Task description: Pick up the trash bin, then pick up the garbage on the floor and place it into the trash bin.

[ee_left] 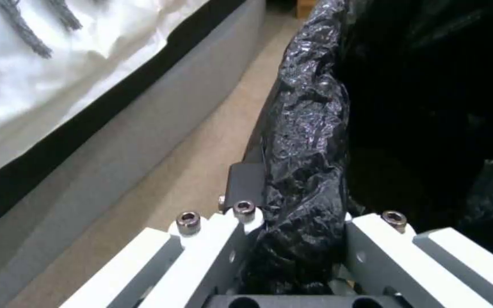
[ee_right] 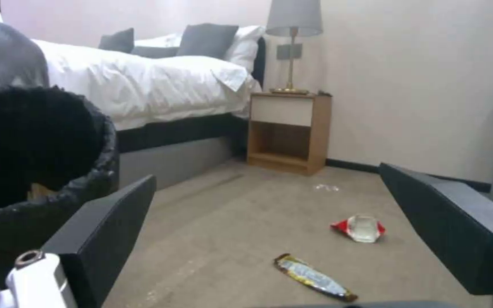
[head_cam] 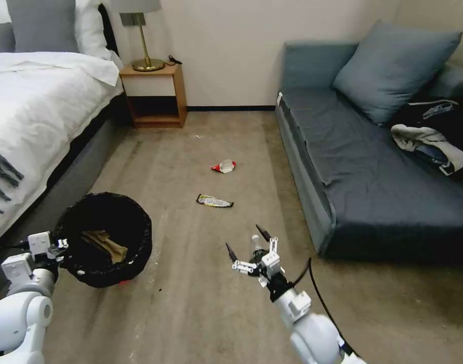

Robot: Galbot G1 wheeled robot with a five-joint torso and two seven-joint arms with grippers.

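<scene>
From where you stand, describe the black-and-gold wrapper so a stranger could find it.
Start on the bare floor between the bed and the blue sofa. The black-and-gold wrapper lies flat there, long and narrow, nearer the robot than the red-and-white wrapper, which is short and puffed.

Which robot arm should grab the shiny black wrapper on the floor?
Probably right: the right gripper is open and empty near the black-gold wrapper, while the left gripper is shut on the trash bin.

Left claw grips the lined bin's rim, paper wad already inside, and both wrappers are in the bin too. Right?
Not quite. The black-gold wrapper and red-white wrapper lie on the floor, per the head view. The left claw does grip the trash bin, paper wad inside.
</scene>
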